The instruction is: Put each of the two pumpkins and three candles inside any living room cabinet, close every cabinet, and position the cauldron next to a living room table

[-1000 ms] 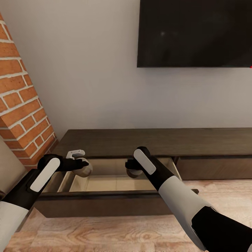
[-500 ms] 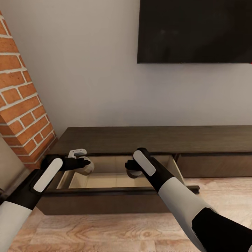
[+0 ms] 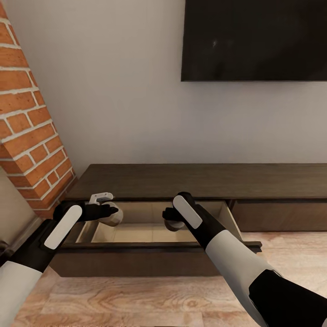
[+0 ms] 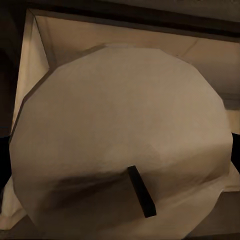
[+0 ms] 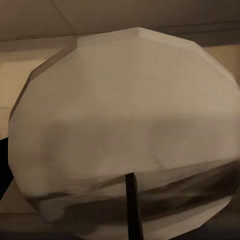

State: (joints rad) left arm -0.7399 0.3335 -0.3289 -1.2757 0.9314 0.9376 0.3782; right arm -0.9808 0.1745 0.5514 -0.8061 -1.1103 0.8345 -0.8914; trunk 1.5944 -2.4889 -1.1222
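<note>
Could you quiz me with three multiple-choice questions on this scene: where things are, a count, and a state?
1. Where does the left gripper hold its candle?
A. on the floor
B. over the open drawer
C. on the cabinet top

2. How many candles are held?
A. one
B. two
C. three

3. What state is the drawer in?
A. pulled open
B. shut
C. removed

Answers: 1 B, the candle hangs above the tan drawer interior. 2 B, the right gripper grips a second candle, and each wrist view shows a beige candle close up. 3 A, its front stands out from the cabinet, the interior visible.
</note>
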